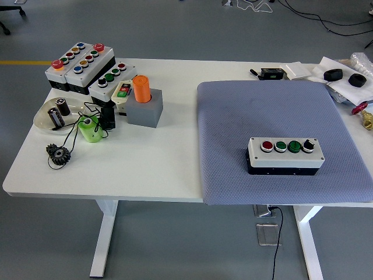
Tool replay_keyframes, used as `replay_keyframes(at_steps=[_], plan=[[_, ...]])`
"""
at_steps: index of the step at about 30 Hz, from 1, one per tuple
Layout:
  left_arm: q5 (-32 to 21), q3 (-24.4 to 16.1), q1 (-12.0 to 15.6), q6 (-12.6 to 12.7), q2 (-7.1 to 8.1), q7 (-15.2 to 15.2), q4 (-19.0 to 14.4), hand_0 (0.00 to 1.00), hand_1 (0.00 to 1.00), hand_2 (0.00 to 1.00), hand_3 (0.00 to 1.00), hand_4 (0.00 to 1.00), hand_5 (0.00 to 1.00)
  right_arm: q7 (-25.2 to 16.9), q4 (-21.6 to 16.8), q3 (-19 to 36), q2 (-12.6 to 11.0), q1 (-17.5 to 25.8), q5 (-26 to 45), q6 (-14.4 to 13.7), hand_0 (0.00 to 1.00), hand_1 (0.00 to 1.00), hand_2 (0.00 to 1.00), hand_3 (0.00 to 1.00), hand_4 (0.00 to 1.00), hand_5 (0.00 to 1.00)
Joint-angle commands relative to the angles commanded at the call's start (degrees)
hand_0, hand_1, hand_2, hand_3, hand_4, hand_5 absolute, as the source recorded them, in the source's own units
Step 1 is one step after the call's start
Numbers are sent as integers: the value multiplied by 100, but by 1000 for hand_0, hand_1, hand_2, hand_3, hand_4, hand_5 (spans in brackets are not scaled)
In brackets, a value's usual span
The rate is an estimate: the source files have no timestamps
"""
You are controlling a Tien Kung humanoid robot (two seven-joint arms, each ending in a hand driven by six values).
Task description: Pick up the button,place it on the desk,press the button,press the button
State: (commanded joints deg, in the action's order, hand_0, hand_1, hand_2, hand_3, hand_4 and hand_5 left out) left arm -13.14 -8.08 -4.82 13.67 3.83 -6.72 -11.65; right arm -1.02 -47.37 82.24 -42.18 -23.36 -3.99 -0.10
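A: Head view check. Where is the button box (pixel 285 156)?

B: It sits on the grey mat (pixel 233 116), toward the mat's near right part, flat and upright. Its top carries a red button (pixel 267 145), two green buttons and a black knob in a row.

A: State of the hands?

B: Neither robot hand is in view, so whether their fingers are open, closed or gripping cannot be told. No person's hand is in view either.

A: Which relation governs the next move?

B: The box's long axis runs left to right, parallel to the table's (pixel 163 157) near edge. The box lies on the right half of the table, so the right arm, which enters from the right, is judged the nearer one. A grasp across the short sides, front to back, looks most practical.

A: Anything in the way?

B: No. The other button boxes (pixel 78 61), the orange cylinder (pixel 141 88) and the gears (pixel 58 154) lie well apart, at the left
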Motion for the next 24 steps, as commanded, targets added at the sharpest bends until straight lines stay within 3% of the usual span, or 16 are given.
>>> replay_keyframes(at_steps=[8, 16, 24], plan=[[-17, 12, -7, -4, 5, -3, 5, 715, 798, 812, 688, 464, 998, -16, 5, 7, -16, -9, 9, -11, 814, 760, 801, 776, 558, 772], [-557, 400, -70, -17, 41, -143, -3, 715, 798, 814, 687, 463, 998, 11, -15, 23, -106, 99, 96, 8, 816, 762, 797, 775, 537, 752], [-677, 504, -89, -36, 60, -183, 1, 715, 801, 815, 688, 464, 998, 15, 21, 58, -163, 125, 129, 18, 814, 761, 793, 771, 534, 752]])
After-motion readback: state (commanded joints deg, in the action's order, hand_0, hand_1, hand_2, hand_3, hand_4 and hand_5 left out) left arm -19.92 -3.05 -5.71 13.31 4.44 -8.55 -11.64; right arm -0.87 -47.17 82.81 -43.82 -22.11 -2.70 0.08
